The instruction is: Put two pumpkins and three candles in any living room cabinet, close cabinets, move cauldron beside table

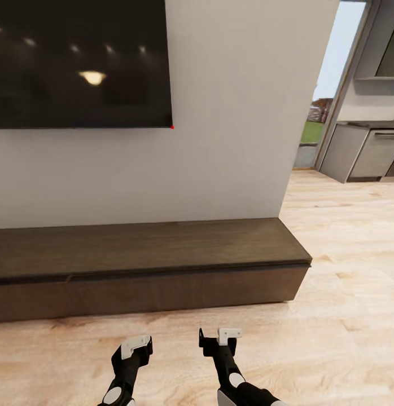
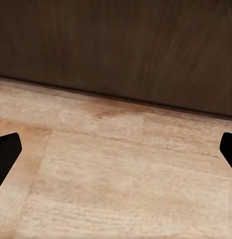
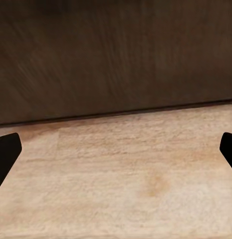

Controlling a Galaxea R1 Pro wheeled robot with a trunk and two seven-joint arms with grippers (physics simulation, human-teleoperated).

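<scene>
Head view: cabinet [image 1: 146, 265] runs along the white wall [image 1: 231, 141], long low dark-brown unit, fronts flush and shut as far as visible. Its right end stops near the wall corner; its left end runs out of frame. TV [image 1: 78, 62] hangs on the wall above it, dark screen with lamp reflections. Light wood-plank floor [image 1: 344, 316] lies in front and to the right. Past the wall corner on the right, an opening shows grey kitchen units [image 1: 360, 152]. Both arms are low at the bottom edge, just short of the cabinet front. Left gripper [image 1: 136, 345] and right gripper [image 1: 220, 337] point at the cabinet, not touching it. Both hold nothing; finger spread is hard to judge from this angle.

Left wrist view: dark cabinet front [image 2: 116, 50] meets the floor [image 2: 125, 179] close ahead. Black fingertips [image 2: 7, 154] sit at opposite picture edges, so the left gripper [image 2: 116, 155] is spread wide, with nothing between the fingers.

Right wrist view: same layout, cabinet front [image 3: 116, 59] above floor planks [image 3: 125, 184]. Fingertips [image 3: 7, 154] are at both edges; right gripper [image 3: 116, 155] is spread wide and empty.
</scene>
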